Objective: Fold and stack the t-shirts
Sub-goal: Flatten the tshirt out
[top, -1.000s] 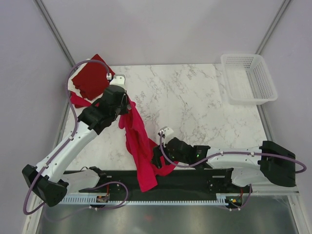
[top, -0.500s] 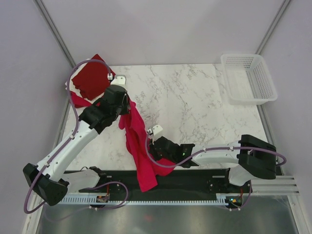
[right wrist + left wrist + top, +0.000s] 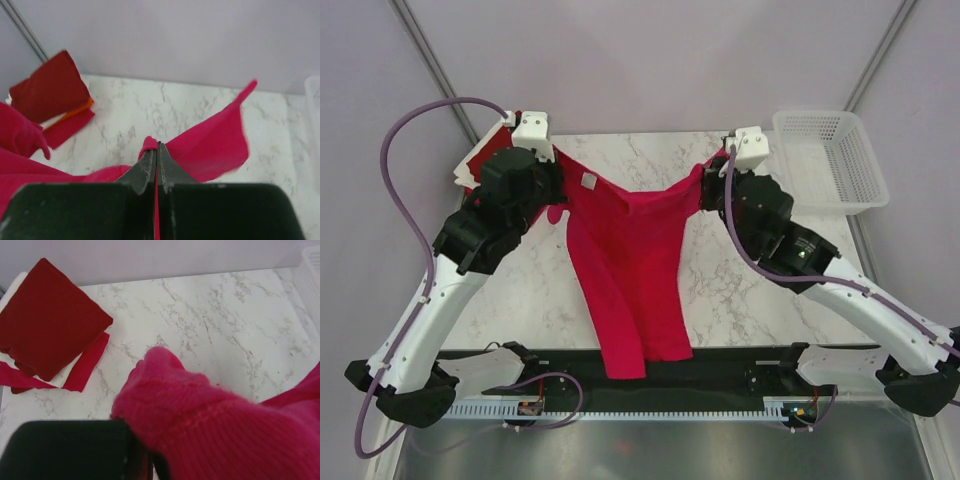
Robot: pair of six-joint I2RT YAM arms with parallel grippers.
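One crimson t-shirt (image 3: 630,260) spans left pincer (image 3: 558,188), right pincer (image 3: 156,149).

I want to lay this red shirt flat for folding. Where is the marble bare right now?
Bare marble lies between the crimson shirt and the table's right edge, partly under the right arm. A narrower strip lies left of the shirt, under the left arm. The far-left corner is crowded by the folded stack.

Overhead camera looks down on the worktop (image 3: 640,160); both wrist cameras face its far edge, sharing the folded dark red stack (image 3: 47,322)
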